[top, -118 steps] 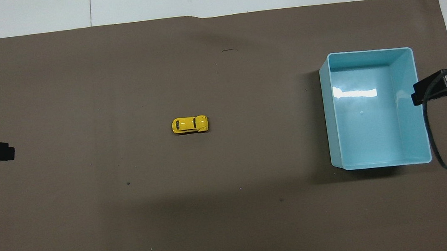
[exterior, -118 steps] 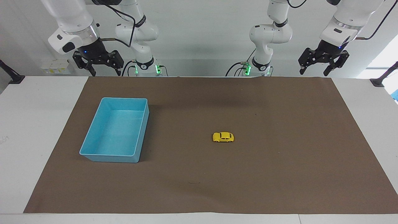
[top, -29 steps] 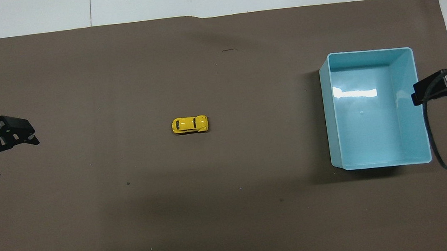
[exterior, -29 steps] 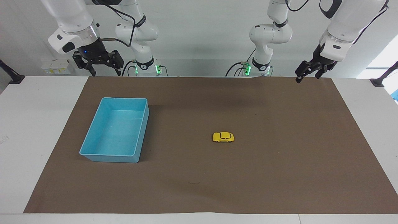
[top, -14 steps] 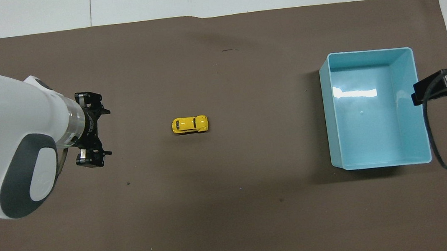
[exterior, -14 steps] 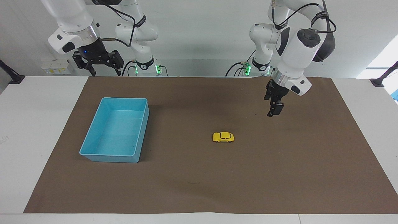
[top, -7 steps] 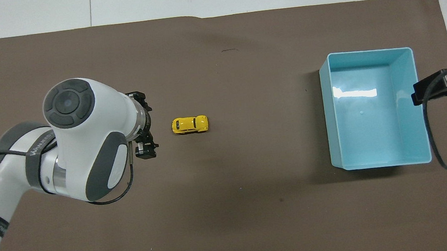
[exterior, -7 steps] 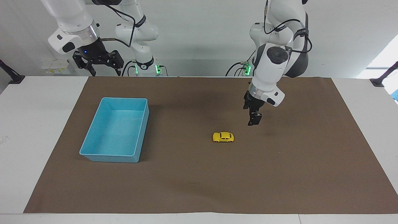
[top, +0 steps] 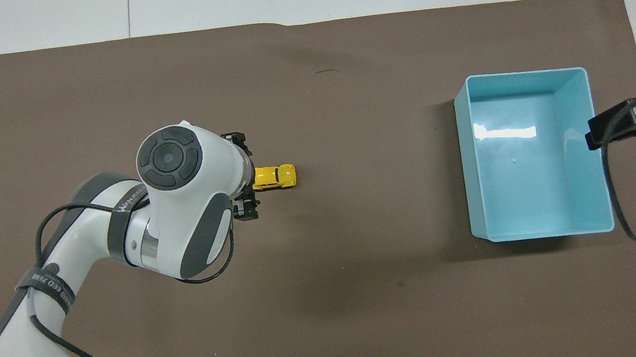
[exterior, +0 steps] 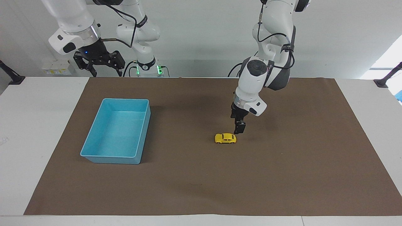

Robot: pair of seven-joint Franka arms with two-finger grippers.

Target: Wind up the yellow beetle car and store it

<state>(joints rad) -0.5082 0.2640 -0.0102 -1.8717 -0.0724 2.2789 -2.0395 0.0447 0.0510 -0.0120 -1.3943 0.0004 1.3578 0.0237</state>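
Observation:
The yellow beetle car [exterior: 225,138] stands on its wheels on the brown mat [exterior: 282,172], near the middle of the table. My left gripper [exterior: 239,130] hangs open just above the car's end toward the left arm's end of the table, and I see no contact. In the overhead view the left gripper [top: 246,176] covers that end of the car [top: 277,176], one finger on either side of it. My right gripper [exterior: 98,65] waits open, raised over the right arm's end of the table, holding nothing.
A light blue bin [exterior: 108,155] stands empty on the mat toward the right arm's end of the table. In the overhead view the right gripper [top: 617,126] and its cable overlap the bin's wall [top: 472,173].
The left arm has swung in from its end of the table and come down to the car. The car, the bin and the right arm have not moved.

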